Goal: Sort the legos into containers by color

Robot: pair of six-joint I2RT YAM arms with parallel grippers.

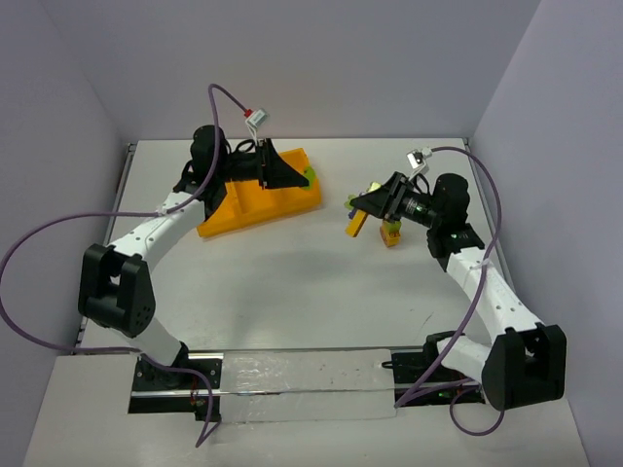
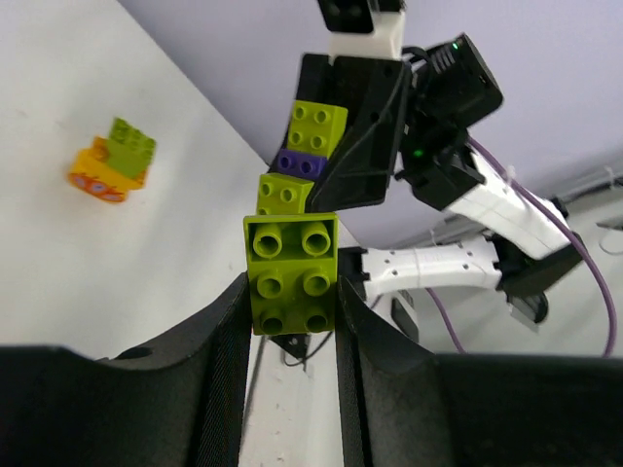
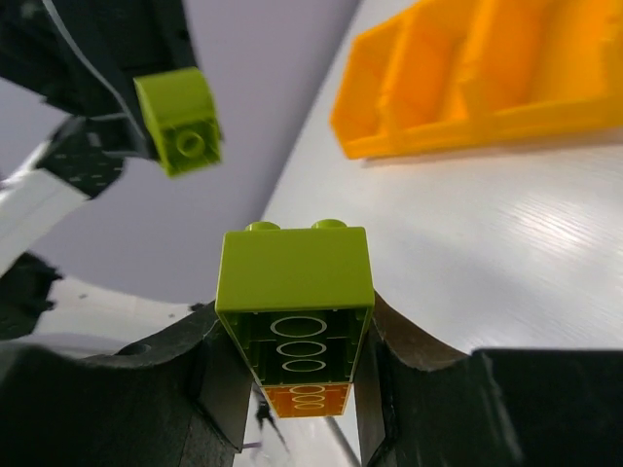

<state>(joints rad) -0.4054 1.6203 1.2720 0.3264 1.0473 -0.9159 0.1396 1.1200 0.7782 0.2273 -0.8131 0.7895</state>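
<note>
The left gripper [image 2: 290, 292] clamps a glossy, studded lime brick [image 2: 292, 272] over the right end of the smooth orange-yellow tray [image 1: 243, 209], studs facing its wrist camera. The tray's compartments [image 3: 487, 68] show only bare plastic. The right gripper [image 3: 292, 350] pinches a lime-and-orange stack [image 3: 294, 282] right of the tray, long axis across the fingers.

Not much else on my feed: white table [image 1: 292, 292], pale lilac walls [image 1: 292, 68] around it, shiny clear strip [image 1: 302, 389] along the near edge.
</note>
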